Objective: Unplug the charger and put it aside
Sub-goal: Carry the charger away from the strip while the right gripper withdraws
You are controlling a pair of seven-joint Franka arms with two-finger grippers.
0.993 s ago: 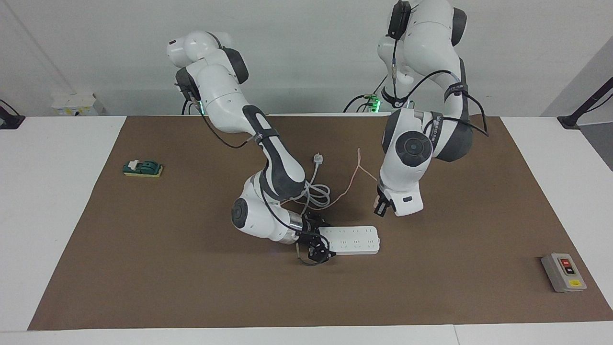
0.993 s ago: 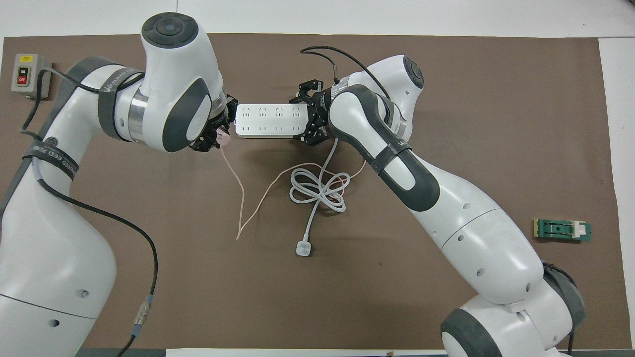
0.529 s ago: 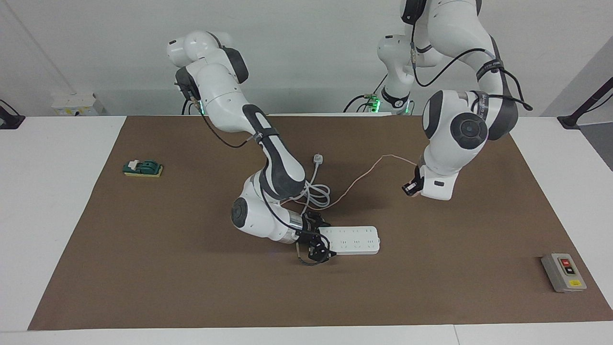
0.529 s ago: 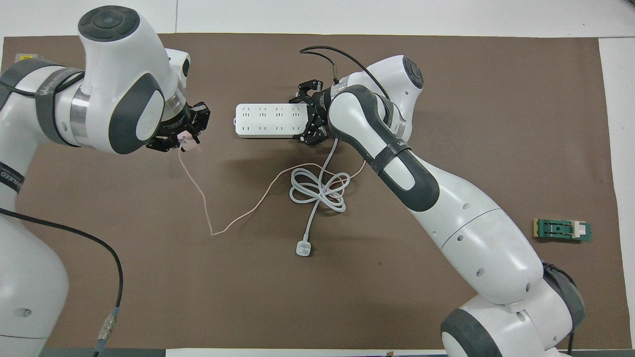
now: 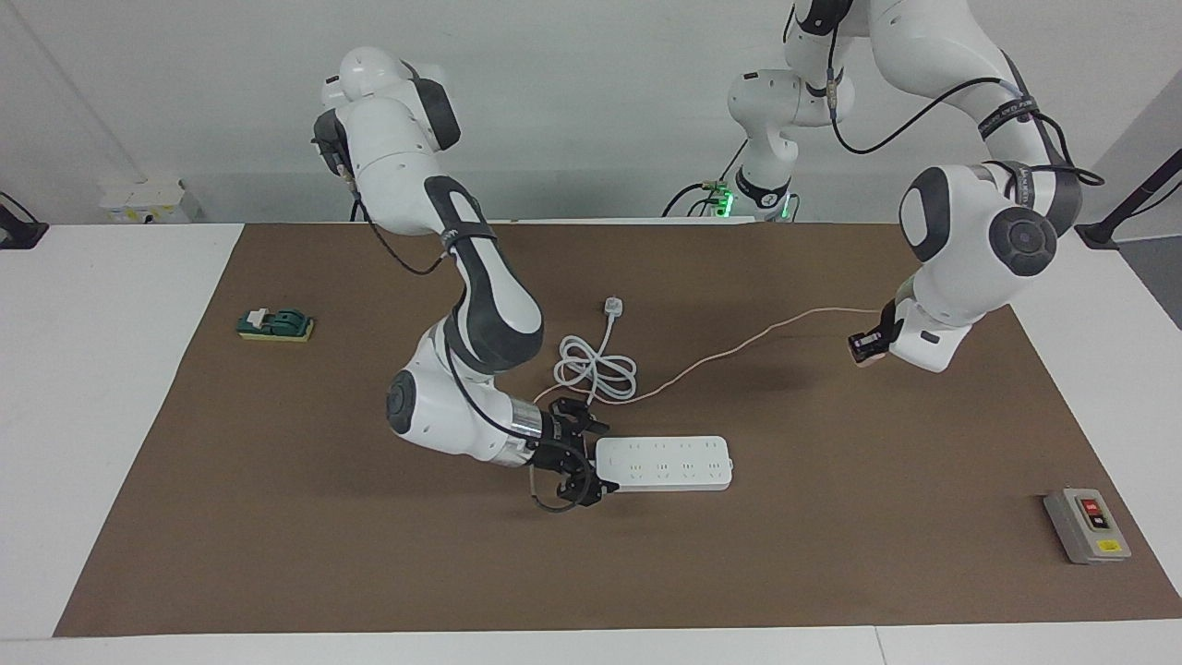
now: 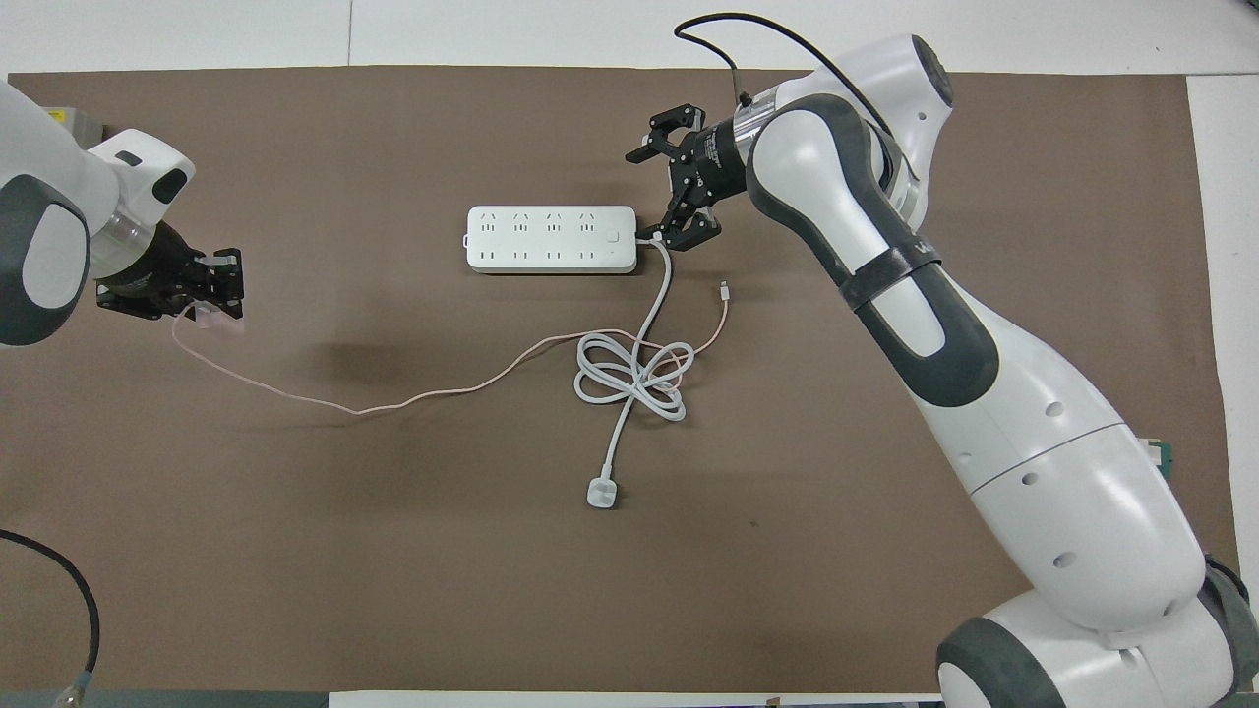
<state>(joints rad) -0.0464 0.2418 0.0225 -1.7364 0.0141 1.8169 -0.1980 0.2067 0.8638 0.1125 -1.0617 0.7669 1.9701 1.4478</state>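
Gripping the charger (image 6: 209, 315) aloft, left tool (image 6: 218, 287); right tool (image 5: 579, 457) gaping beside power strip (image 5: 665, 463).

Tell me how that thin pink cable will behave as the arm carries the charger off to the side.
Likely floppy: the pink cable sags from the charger in the left gripper and lies in loose curves on the mat. It probably drags along rather than lifting. It runs through the coiled white cord, so it might snag or tug that coil.
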